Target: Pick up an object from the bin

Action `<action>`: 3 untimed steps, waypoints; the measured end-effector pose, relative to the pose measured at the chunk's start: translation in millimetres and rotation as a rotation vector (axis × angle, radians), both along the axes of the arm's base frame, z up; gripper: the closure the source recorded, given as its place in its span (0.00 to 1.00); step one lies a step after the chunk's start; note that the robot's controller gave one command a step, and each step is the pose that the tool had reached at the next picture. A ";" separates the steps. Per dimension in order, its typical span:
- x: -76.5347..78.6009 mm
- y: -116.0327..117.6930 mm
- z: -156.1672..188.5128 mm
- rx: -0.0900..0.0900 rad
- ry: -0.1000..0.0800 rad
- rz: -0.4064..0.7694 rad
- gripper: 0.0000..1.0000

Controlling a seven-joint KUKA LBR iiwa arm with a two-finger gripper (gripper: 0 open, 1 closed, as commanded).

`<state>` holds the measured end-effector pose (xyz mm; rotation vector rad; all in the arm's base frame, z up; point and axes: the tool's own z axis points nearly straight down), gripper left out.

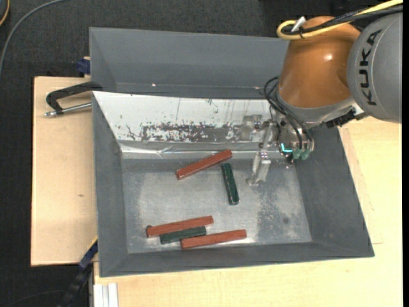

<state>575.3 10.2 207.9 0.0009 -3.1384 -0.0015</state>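
- Bin [192, 56]: grey metal, with sloping walls and a flat, scuffed floor; it took up the middle of the frame.
- Arm [383, 62]: grey, entered from the upper right of the frame, with a rounded orange cover [316, 62] at the wrist and cables running over it.
- Hand [257, 179]: hung below the orange cover, right of centre in the frame, low over the bin floor near the back wall. Whether it was open or closed could not be told, nor whether it had hold of anything.
- Dark green bar [230, 183]: short and narrow, lying nearly upright in the frame at the centre of the floor. It was the item nearest the hand, just to the hand's left and apart from it.
- Red-brown bar [204, 164]: long and flat, lying aslant just above and left of the dark green bar, its right end raised toward the back wall.
- Group of three bars at the lower centre of the frame, along the front wall and well apart from the hand: an upper red-brown bar [180, 226], a second dark green bar [183, 236] touching its underside, and a lower red-brown bar [213, 238] to the right.
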 end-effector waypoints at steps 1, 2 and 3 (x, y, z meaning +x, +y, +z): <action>1.0 33.8 -74.3 0.002 0.000 0.287 0.00; 17.8 22.1 -131.7 0.001 -0.002 0.470 0.00; 20.5 120.5 -136.1 0.004 -0.013 0.613 0.00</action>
